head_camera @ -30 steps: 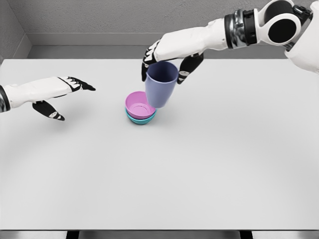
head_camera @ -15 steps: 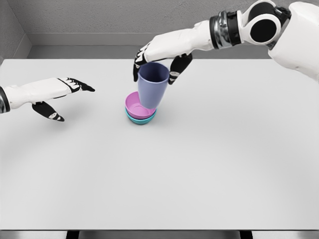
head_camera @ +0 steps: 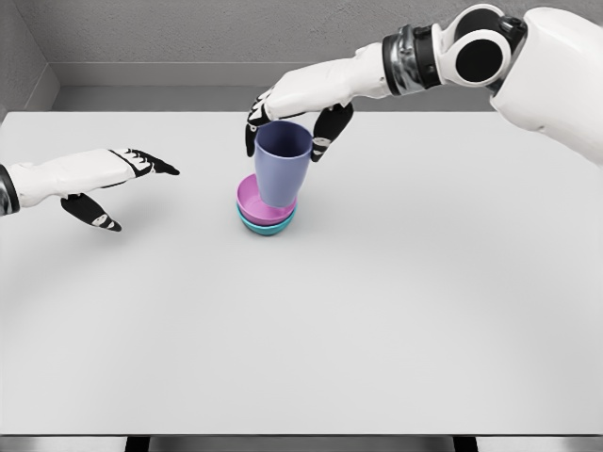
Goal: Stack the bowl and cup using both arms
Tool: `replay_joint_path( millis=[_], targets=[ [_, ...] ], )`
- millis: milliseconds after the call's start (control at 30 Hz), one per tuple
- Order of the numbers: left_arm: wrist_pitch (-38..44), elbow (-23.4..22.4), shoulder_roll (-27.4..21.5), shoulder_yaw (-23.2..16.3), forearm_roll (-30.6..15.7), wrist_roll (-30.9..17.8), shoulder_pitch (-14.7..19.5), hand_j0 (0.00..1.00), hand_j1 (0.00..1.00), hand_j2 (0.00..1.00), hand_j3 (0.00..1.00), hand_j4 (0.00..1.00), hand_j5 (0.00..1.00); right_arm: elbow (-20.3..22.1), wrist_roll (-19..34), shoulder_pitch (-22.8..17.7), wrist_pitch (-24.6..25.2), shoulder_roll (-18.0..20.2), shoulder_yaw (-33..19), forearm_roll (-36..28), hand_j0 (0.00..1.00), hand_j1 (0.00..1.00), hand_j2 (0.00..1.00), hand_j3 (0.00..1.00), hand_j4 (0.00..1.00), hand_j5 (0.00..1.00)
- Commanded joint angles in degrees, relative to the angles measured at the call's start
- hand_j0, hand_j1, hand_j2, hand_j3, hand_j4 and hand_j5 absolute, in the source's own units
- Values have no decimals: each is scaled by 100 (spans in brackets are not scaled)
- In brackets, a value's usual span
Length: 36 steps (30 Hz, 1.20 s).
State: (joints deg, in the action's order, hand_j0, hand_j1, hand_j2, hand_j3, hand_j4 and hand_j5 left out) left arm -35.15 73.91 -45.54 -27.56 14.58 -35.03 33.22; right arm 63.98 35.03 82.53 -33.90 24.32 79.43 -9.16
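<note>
Table: white top filling most of the view; grey wall behind its far edge.
Right arm: white; enters from the upper right and reaches left over the far half of the table.
Left arm: white; enters at the left edge and is held above the table near that edge, well apart from the stack.
Cup: blue-violet, upright, mouth up; long axis near vertical with the rim leaning slightly right; narrower base held above the pink bowl.
Pink bowl: mouth up, nested in the teal bowl, left of the table's middle and toward the far edge.
Teal bowl: lowest of the stack, resting on the table; only its rim and lower wall show.
Right hand: black fingers curled down around the cup's rim, thumb on the right side, the others on the left and behind; grasping the cup.
Left hand: fingers extended and relaxed, pointing right, thumb hanging below; holds nothing.
</note>
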Motion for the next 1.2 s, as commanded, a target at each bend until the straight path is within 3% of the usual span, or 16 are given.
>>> replay_joint_path(
  millis=[0, 700, 1167],
  targets=[
    [15, 0, -8, -4, -35, 3, 0, 100, 100, 100, 100, 100, 100, -61, -3, 0, 15, -59, 2, -33, 67, 67, 67, 67, 67, 67],
    [15, 0, -17, -13, -17, 3, 0, 100, 100, 100, 100, 100, 100, -448, -3, -9, -11, -349, 134, -33, 67, 67, 67, 67, 67, 67],
    [15, 0, -17, -13, -26, 3, 0, 100, 100, 100, 100, 100, 100, -923, -3, 0, -20, -560, 143, -15, 67, 67, 67, 67, 67, 67]
  ],
)
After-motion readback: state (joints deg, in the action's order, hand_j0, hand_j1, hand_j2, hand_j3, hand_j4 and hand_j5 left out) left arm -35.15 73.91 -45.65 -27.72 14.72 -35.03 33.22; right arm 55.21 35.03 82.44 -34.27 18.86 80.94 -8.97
